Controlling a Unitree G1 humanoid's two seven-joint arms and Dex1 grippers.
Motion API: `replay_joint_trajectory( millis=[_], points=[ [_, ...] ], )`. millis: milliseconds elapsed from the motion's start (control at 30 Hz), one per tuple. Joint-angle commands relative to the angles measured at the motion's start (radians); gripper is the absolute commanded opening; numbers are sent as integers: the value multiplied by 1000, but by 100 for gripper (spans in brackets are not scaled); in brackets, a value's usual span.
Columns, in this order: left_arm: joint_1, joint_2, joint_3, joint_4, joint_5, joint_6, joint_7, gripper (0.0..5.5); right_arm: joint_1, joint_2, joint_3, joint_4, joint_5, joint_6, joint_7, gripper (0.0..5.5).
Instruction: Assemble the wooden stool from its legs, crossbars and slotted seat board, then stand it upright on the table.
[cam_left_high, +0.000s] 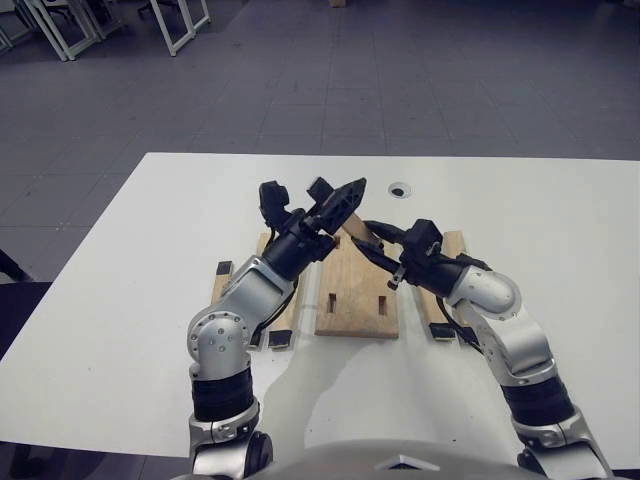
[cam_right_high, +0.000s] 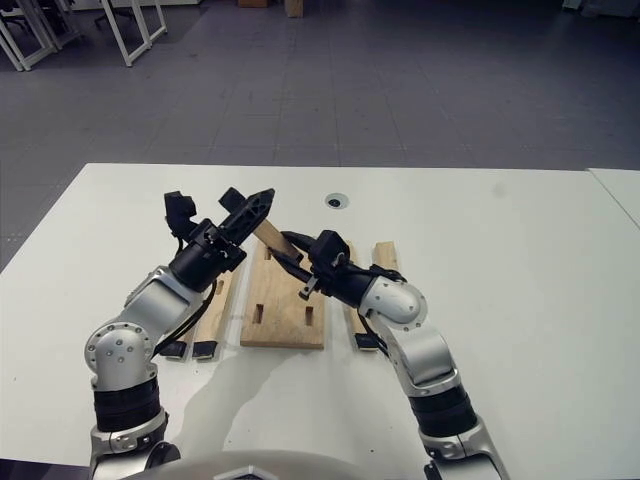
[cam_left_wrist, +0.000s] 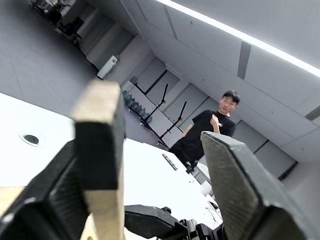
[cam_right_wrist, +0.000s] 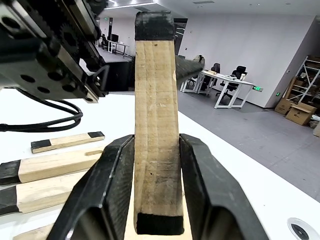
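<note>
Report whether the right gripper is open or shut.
Shut. The right gripper presses against both sides of the wooden crossbar, with no gap.

The left gripper (cam_left_high: 340, 190) and right gripper (cam_left_high: 372, 240) hide the far end of the pale slotted wooden seat board (cam_left_high: 355, 300). The left wrist view's edge cuts off the lower part of the black-tipped wooden crossbar (cam_left_wrist: 100, 150).

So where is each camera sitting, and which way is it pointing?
Left eye: on the head, looking forward and down at the table, board and both arms.
Right eye: beside it, same scene, both arms.
Left wrist: behind the left gripper, facing up toward the ceiling; its open fingers show.
Right wrist: behind the right gripper, facing the left gripper; its fingers clamp the crossbar.
Both wrist views share that crossbar.
</note>
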Motion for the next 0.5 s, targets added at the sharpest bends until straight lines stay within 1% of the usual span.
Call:
replay_joint_trajectory(
  millis=[33, 133, 267, 433, 500],
  points=[
    [4, 28, -18, 12, 42, -18, 8, 251, -8, -6, -13, -8, 0, 19, -13, 130],
    [19, 54, -49, 21, 94, -23, -3, 206, -11, -5, -13, -25, 8, 29, -14, 130],
    [26, 56, -71, 22, 121, -36, -12, 147, -10, -8, -6, -40, 12, 39, -12, 130],
    [25, 55, -56, 40, 138, -63, -10, 69, -6, -16, -9, -48, 13, 46, -9, 130],
    [19, 60, -50, 45, 152, -75, -12, 47, -1, -19, -9, -49, 14, 48, -7, 130]
  ],
)
